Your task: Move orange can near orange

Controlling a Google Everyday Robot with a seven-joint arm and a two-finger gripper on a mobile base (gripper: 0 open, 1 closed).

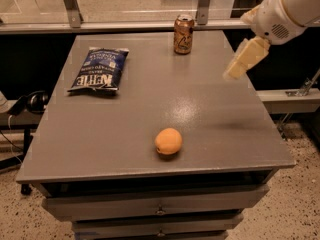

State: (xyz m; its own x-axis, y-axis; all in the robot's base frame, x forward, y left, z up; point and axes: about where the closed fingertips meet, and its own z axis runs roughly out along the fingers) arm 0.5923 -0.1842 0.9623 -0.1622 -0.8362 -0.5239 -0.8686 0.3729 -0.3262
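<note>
The orange can (183, 34) stands upright at the far edge of the grey table (125, 129), right of centre. The orange (168, 141) lies near the front edge, a little right of centre, well apart from the can. My gripper (243, 59) hangs above the table's right side on a white arm coming in from the top right. It is to the right of the can and nearer the camera, and holds nothing.
A blue chip bag (99, 69) lies flat on the left half of the table. A metal rail with posts (70, 6) runs behind the far edge. Drawers (160, 210) sit under the front edge. Cables and a dark object (30, 101) are beside the table at left.
</note>
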